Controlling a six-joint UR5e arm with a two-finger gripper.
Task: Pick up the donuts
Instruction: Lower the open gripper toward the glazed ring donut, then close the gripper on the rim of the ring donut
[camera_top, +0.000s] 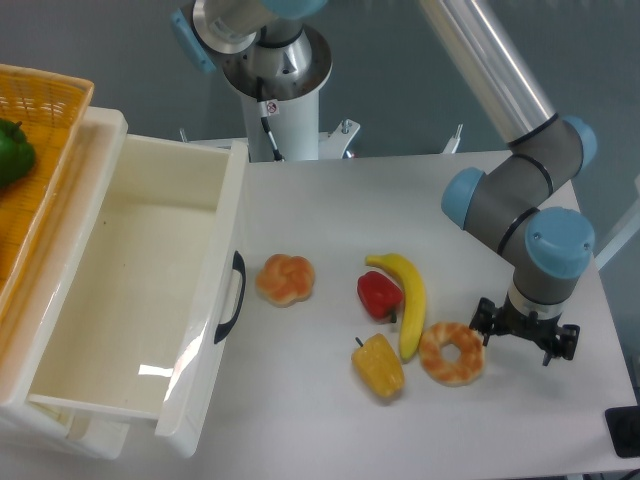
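The donut (452, 352) is a golden-orange ring with pale cream patches and a centre hole. It lies flat on the white table, right of the banana's lower end. My gripper (525, 334) hangs from the arm's blue-grey wrist just right of the donut, close to it but apart from it. Its black fingers (484, 320) stand spread with nothing between them. How high it is above the table cannot be told.
A banana (408, 298), a red pepper (378, 295) and a yellow pepper (379, 366) lie just left of the donut. A knotted bun (285, 279) lies further left. An open white drawer (215, 300) stands at the left, an orange basket (50, 100) holding a green pepper (12, 152) behind it.
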